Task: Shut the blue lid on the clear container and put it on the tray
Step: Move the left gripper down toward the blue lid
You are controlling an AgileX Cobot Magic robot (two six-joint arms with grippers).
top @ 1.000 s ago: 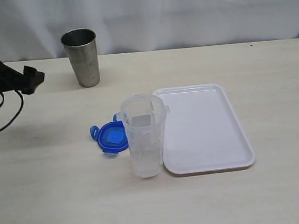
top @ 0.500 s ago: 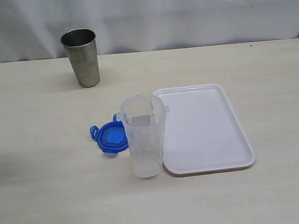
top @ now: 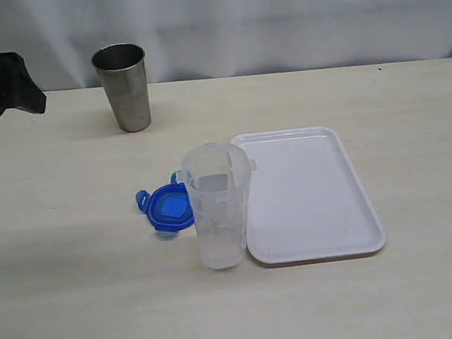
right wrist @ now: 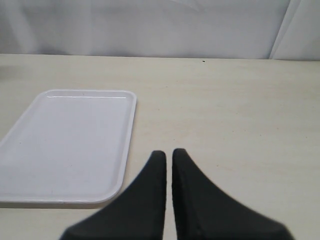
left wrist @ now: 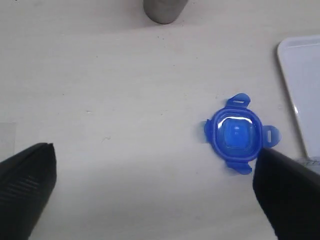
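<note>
The blue lid (top: 168, 208) lies flat on the table, a little behind and to the left of the clear container (top: 218, 210), which stands upright and uncovered against the tray's (top: 308, 193) left rim. My left gripper (top: 24, 89) hangs at the far left edge, well away from both. In the left wrist view it (left wrist: 155, 195) is open and empty, and the lid (left wrist: 236, 134) lies just ahead of one of its fingers (left wrist: 290, 195). My right gripper (right wrist: 169, 156) is shut on nothing, beside the tray (right wrist: 65, 145). It is out of the exterior view.
A steel cup (top: 124, 87) stands upright at the back left, behind the lid; its base (left wrist: 162, 7) shows in the left wrist view. A white cloth backdrop closes off the far edge of the table.
The left arm sat low at the left edge, left the exterior view, and now shows higher at the upper left. Lid, container and tray have not moved.
</note>
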